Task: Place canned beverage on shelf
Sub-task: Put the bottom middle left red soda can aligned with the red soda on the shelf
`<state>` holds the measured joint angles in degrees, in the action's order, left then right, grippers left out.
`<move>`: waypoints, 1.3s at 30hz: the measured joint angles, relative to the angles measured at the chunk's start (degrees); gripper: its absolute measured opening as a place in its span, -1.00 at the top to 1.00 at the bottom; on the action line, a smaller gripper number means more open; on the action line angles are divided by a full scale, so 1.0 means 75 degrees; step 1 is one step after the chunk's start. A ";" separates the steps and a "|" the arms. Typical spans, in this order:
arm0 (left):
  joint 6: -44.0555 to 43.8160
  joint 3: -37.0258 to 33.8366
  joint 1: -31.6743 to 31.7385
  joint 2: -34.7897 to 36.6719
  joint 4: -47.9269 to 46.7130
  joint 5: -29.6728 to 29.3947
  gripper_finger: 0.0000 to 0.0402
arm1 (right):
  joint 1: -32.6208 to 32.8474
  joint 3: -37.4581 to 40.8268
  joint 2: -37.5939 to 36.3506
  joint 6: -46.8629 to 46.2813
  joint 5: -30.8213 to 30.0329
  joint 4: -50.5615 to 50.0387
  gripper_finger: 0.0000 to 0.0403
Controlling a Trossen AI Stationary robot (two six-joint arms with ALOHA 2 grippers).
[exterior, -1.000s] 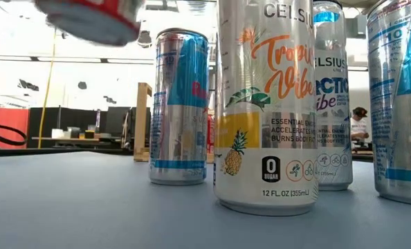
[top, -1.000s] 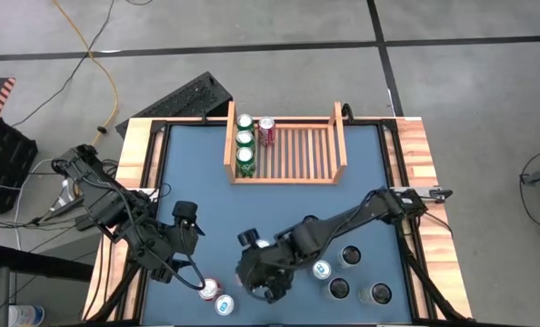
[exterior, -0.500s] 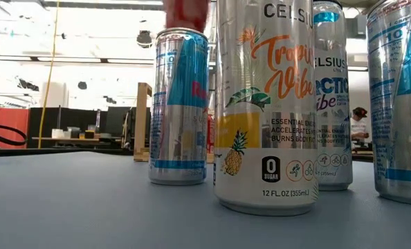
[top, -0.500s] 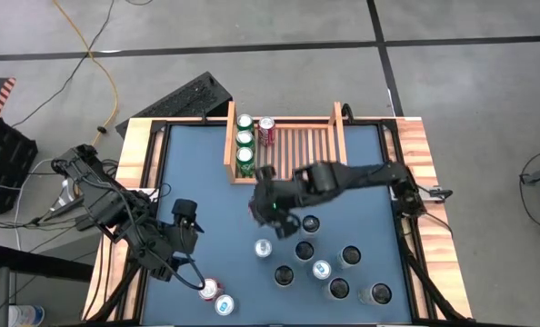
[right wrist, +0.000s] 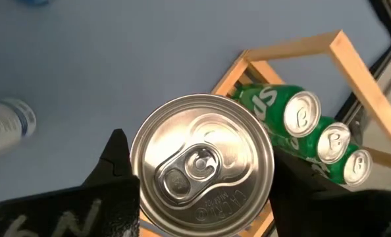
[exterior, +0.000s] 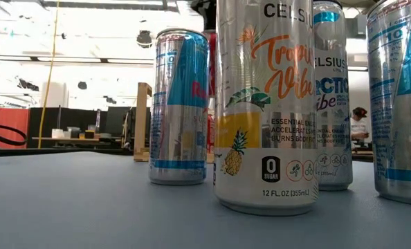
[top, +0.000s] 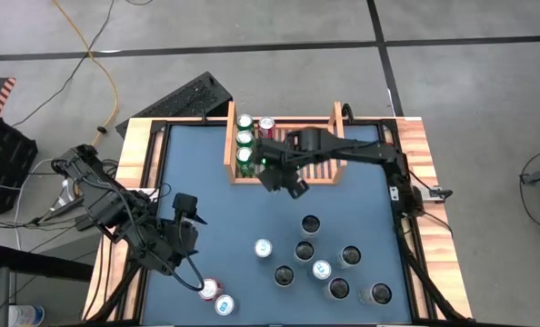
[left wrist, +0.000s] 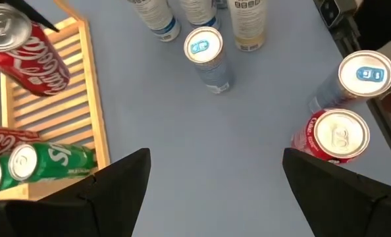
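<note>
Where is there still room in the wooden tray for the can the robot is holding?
The shelf has three green cans along its left wall and a red can beside them at the back. The slats right of those are bare up to the right wall. The right gripper, shut on a can, hangs over the front of the shelf.

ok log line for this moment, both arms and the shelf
right gripper: shut on red can, over shelf front | left gripper: open, idle at table's left front | shelf: three green cans, one red
</note>
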<state>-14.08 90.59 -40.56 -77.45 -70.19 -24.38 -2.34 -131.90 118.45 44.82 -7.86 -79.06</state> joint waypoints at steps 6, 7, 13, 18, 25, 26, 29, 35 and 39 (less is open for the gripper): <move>-0.0297 0.0000 -0.0003 -0.0002 0.0002 0.0000 -0.66 | -0.0482 0.0000 0.0000 0.1104 0.0653 0.0361 0.12; -0.0364 0.0000 -0.0003 -0.0002 0.0005 0.0000 -0.66 | -0.0556 0.0000 0.0000 0.1348 0.0810 0.0398 0.12; -0.0509 0.0000 -0.0029 -0.0002 0.0012 -0.0011 -0.66 | -0.0987 -0.0003 0.0110 0.2475 0.1372 0.0281 0.12; 0.0094 0.0000 -0.0057 -0.0002 0.0019 -0.0151 -0.66 | -0.1551 0.0119 0.0264 0.2912 0.2016 0.0502 0.12; 0.0460 0.0000 -0.0052 0.0011 0.0040 -0.0746 -0.66 | -0.2203 0.0376 0.0430 0.3470 0.2137 0.0859 0.12; 0.0389 0.0000 -0.0052 0.0017 0.0043 -0.0784 -0.66 | -0.2267 0.0350 0.0508 0.3479 0.2141 0.0999 0.12; 0.0145 0.0000 -0.0060 0.0018 0.0064 -0.0789 -0.66 | -0.2468 0.0395 0.0660 0.3396 0.2381 0.1031 0.12; 0.0000 0.0000 -0.0154 0.0018 0.0082 -0.0852 -0.66 | -0.2499 0.0364 0.0992 0.3186 0.2508 0.1259 0.12; 0.0080 0.0000 -0.0154 0.0018 0.0044 -0.0952 -0.66 | -0.2487 0.0385 0.1231 0.3138 0.2667 0.1322 0.12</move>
<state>-13.48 90.59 -41.71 -77.32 -69.87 -31.52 -20.99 -129.01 127.69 68.36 12.14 -69.14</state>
